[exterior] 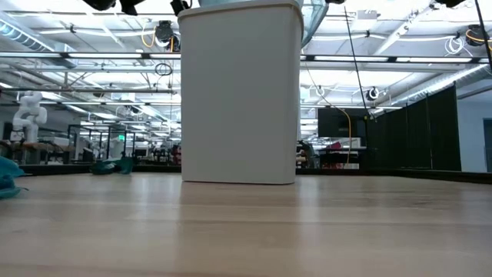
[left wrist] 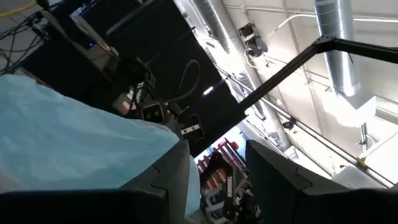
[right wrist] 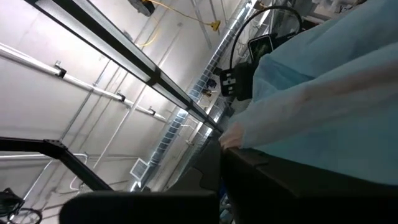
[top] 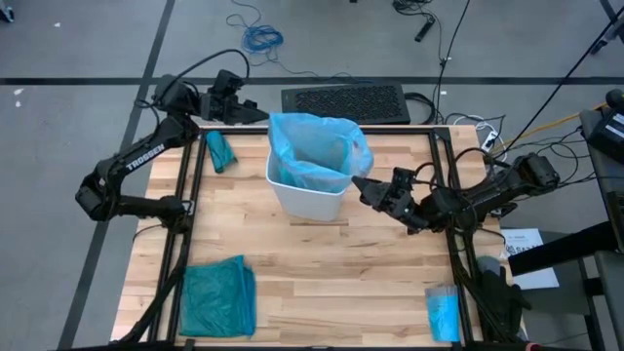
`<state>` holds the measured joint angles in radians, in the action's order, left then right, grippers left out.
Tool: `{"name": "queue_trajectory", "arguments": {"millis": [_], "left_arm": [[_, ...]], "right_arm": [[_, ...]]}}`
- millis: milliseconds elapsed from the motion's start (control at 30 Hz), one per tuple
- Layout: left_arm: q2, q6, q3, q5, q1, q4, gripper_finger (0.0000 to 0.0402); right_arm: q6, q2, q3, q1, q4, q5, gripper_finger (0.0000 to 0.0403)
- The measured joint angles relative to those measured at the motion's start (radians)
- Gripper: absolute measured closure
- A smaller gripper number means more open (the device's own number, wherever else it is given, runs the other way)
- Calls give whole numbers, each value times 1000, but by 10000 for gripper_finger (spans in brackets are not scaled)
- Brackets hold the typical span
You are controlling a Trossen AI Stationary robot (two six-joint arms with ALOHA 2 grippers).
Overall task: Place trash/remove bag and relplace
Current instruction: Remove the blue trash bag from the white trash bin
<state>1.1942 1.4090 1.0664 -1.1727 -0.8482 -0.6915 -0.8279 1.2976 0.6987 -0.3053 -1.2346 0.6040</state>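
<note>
While the bag (top: pixel 314 146) lines the white bin (top: pixel 306 198), we see the right gripper (top: pixel 363 187) pinched shut on its rim | left gripper (top: pixel 255 114) half-open beside it | arm lettering: TROSSEN.

The bin (top: pixel 310 191) stands just past the table (top: pixel 322 283) centre toward twelve o'clock, with the bag (top: pixel 314 146) in it and draped over its rim. From the bin, a rolled bag (top: pixel 218 150) lies at ten o'clock, a flat folded bag (top: pixel 218 296) at seven, a small packet (top: pixel 442 312) at five. The keyboard (top: pixel 345 101) sits beyond the table at twelve.
</note>
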Motion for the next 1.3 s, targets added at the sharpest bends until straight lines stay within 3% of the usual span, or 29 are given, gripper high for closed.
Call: {"name": "queue_trajectory", "arguments": {"millis": [300,500,833,967,1300], "left_arm": [[-6,25,0,-39,78,68,249],[-16,-28,0,-1,98,77,249],[-16,-23,0,28,73,73,249],[-20,20,0,-30,74,73,249],[-39,7,0,-30,-8,118,249]], "right_arm": [[43,0,0,-2,-27,7,403],[46,0,0,-14,-29,-1,403],[34,0,0,-23,12,36,403],[36,0,0,-48,16,49,403],[46,0,0,-75,12,59,403]]}}
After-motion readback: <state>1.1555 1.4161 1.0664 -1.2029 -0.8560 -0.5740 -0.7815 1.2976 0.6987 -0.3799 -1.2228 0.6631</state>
